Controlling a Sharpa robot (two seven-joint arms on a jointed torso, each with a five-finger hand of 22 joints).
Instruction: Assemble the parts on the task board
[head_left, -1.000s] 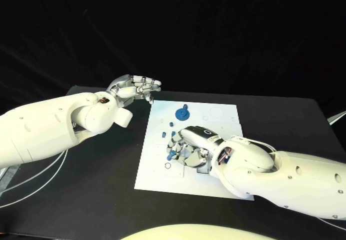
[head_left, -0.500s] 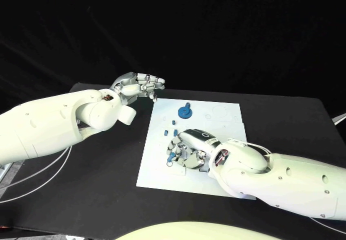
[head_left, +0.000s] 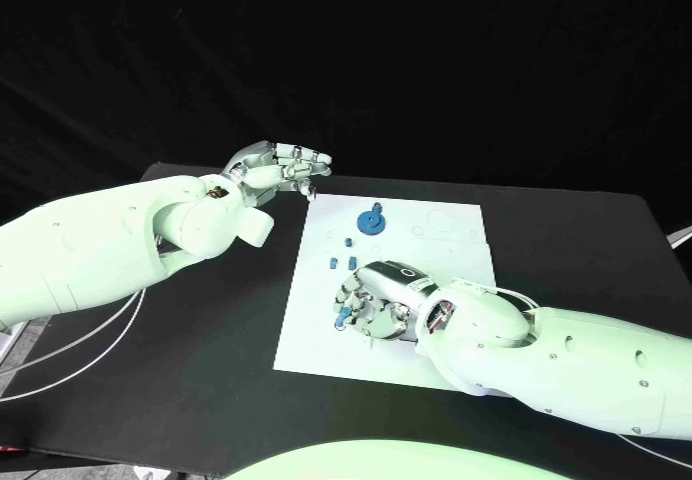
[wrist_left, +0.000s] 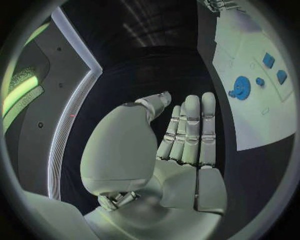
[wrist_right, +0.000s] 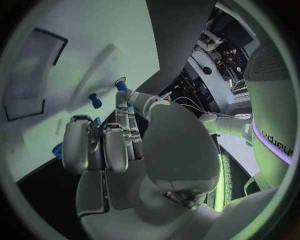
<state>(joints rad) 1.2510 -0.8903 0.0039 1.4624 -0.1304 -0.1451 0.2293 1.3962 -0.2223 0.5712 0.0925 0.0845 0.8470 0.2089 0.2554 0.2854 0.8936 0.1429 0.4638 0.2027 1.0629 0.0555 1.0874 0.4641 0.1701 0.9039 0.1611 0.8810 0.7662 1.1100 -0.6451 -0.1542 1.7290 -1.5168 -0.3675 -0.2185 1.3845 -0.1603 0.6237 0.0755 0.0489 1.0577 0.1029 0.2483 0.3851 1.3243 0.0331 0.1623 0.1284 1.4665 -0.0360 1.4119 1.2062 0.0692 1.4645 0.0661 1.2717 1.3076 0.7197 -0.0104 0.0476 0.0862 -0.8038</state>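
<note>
Task judged only partly done. Round blue part (head_left: 372, 221) seated at far end of task board (head_left: 447, 230); few small blue parts (head_left: 339, 263) standing or lying loose near the middle, just left of the right hand (head_left: 378, 300). Right hand pressed low over board's near half, fingers (head_left: 346, 298) curled down around a small blue piece (head_left: 343, 313), possibly pinched, though grip impossible to confirm. Left hand (head_left: 274, 172) raised off board's far left corner above the counter (head_left: 202, 380), fingers (wrist_left: 190, 131) together and straight, holding nothing. Board surface under right palm hidden; faint printed outlines too small to read.
</note>
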